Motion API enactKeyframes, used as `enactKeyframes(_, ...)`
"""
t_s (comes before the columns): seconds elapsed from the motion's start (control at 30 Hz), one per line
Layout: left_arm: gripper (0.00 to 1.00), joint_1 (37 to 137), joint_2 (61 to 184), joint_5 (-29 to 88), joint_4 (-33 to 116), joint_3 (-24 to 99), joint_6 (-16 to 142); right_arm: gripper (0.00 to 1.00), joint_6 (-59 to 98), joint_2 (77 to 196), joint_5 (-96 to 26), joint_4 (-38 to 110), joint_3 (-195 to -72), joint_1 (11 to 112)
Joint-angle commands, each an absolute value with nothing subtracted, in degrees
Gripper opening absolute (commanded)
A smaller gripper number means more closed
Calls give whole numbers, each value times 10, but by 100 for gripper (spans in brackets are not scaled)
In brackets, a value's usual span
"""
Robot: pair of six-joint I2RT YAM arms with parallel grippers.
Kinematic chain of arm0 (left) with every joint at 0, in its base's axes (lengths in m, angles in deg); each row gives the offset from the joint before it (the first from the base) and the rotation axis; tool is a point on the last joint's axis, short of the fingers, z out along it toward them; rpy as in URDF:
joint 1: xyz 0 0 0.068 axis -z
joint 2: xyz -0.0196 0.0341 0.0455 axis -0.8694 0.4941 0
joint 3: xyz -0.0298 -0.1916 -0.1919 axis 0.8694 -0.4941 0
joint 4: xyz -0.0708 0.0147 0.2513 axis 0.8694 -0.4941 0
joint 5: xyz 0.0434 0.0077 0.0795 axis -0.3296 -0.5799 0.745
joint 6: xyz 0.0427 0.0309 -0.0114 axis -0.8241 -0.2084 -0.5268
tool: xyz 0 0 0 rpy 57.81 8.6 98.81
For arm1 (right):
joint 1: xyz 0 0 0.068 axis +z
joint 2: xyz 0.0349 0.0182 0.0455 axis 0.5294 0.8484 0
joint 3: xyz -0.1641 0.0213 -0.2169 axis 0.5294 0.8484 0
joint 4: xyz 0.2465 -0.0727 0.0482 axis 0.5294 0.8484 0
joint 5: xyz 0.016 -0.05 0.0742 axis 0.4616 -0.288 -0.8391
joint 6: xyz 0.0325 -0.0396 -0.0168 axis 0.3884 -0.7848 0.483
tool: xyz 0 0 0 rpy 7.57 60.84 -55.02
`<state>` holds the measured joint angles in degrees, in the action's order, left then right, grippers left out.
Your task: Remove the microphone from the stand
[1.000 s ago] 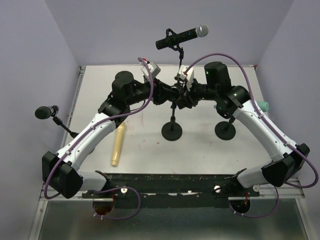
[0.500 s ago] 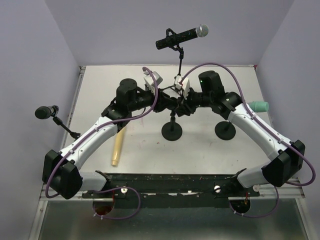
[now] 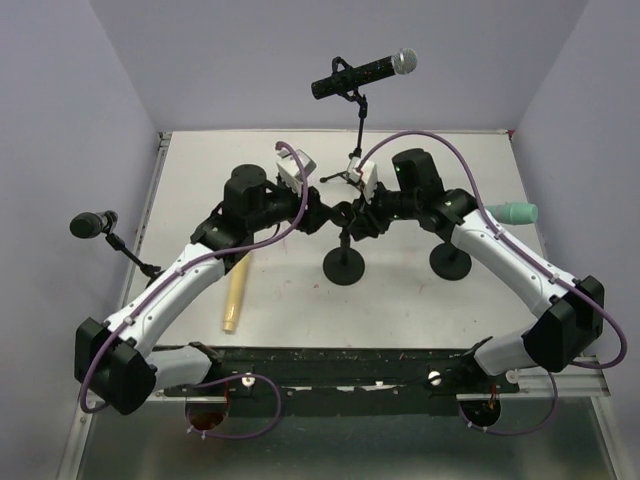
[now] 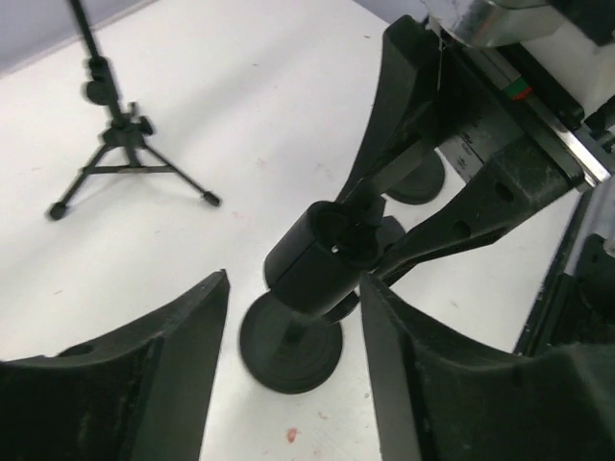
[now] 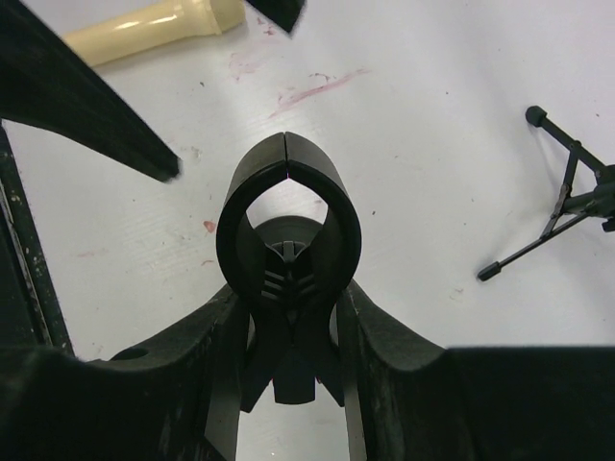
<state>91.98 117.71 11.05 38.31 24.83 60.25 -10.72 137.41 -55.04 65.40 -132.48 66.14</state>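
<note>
At the top of the centre stand (image 3: 346, 262), your right gripper (image 5: 288, 327) is pinching the clip (image 5: 288, 156). Its two fingers press on the clip's neck from either side, just under the ring. The ring itself is split at the top and holds nothing; you can see the white table (image 5: 413, 125) straight through it.

Your left gripper (image 4: 293, 288) faces that same clip from the opposite side. Its fingers are spread wide and touch nothing. The clip sits in the gap ahead of them, close to the tips but apart from both.

No microphone is in either gripper. The black microphone (image 3: 362, 74) with the silver grille lies level across a tripod stand (image 4: 120, 144) behind the centre stand, well apart from both grippers. A second microphone (image 3: 90, 224) is on its own mount far to the left of the centre stand, out by the table's edge. You cannot tell from these views which of the two belonged in the empty clip.

A cream cylinder (image 3: 238, 290) lies flat on the table to the left of the centre stand's round base, under your left arm. Another round base (image 3: 450, 262) stands to the right of the centre stand. A teal object (image 3: 515, 212) shows further right, beyond your right arm; what it is cannot be made out.
</note>
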Motion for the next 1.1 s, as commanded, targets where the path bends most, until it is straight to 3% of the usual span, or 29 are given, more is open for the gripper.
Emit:
enactKeyframes(0.0, 75, 905, 1090, 230, 297, 292, 571, 0, -36, 1390, -553, 585, -1339, 668)
enactKeyframes(0.07, 87, 900, 1063, 291, 266, 299, 540, 1, -17, 1410, -556, 556, -1363, 669)
enactKeyframes(0.17, 91, 872, 1024, 313, 258, 291, 484, 1, 0, 1445, -559, 534, -1407, 673)
enactKeyframes(0.37, 89, 793, 973, 261, 251, 273, 472, 1, -5, 1523, -531, 518, -1486, 697)
enactKeyframes(0.63, 88, 660, 908, 81, 282, 225, 668, 1, 19, 1644, -382, 467, -1611, 734)
enactKeyframes(1.07, 86, 593, 872, 15, 291, 187, 702, 1, 43, 1803, -290, 448, -1784, 747)
